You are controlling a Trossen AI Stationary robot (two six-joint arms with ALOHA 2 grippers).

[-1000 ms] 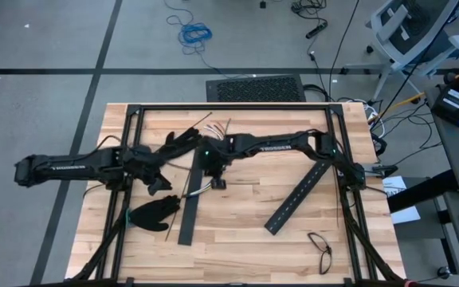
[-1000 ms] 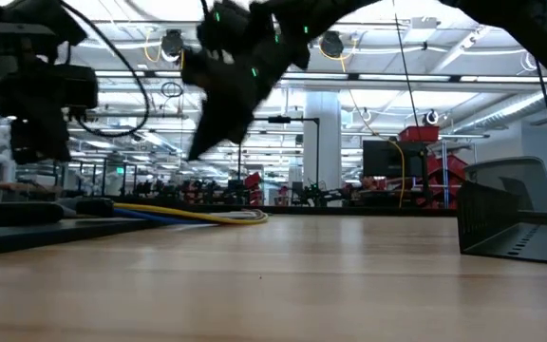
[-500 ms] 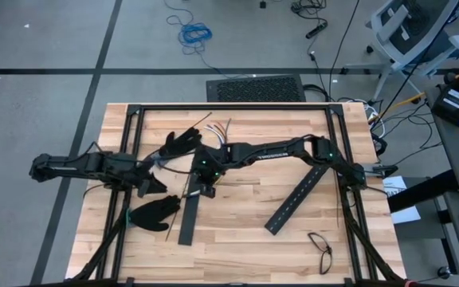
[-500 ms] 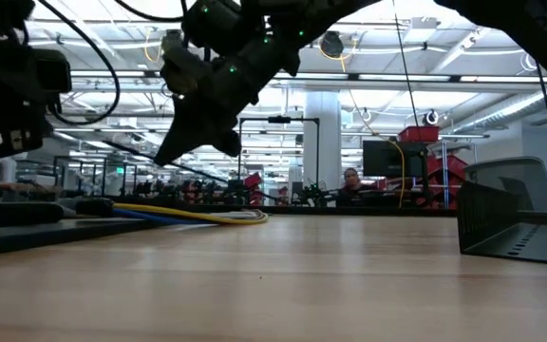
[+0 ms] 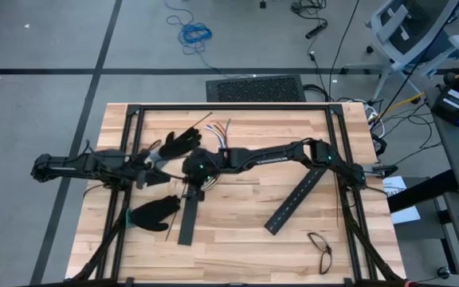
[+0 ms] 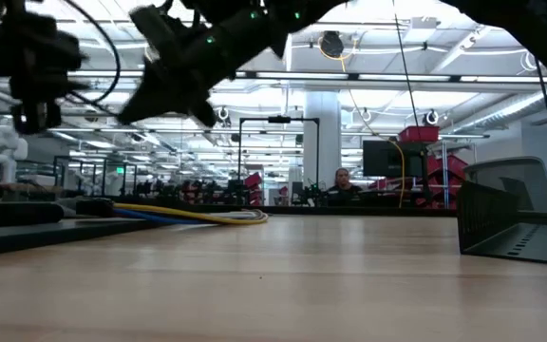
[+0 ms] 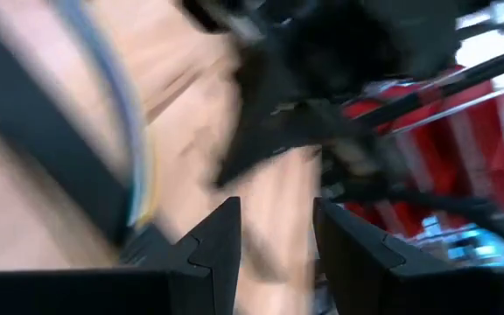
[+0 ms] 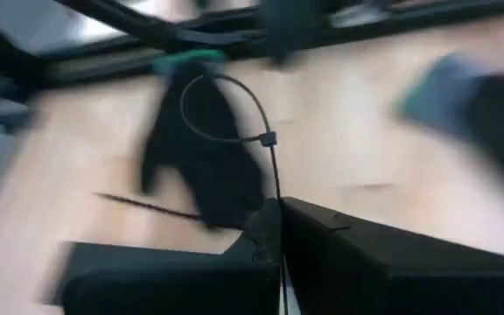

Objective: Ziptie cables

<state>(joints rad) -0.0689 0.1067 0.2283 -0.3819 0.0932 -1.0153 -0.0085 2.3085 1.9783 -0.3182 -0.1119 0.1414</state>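
- Wooden table [image 5: 237, 215]: cables [image 5: 217, 127] lie loose at 12 o'clock, unbound.
- Right gripper [image 5: 191, 177], fingers pinching a looped ziptie [image 8: 234, 109], is mid-table.
- Left gripper [image 5: 159, 157], fingers slightly spread, holds nothing visible.
- Binding appears outstanding.

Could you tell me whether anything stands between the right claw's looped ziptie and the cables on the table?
Nothing visible blocks it. The right claw, shut on the looped ziptie, hangs above the cables, with only open air below.
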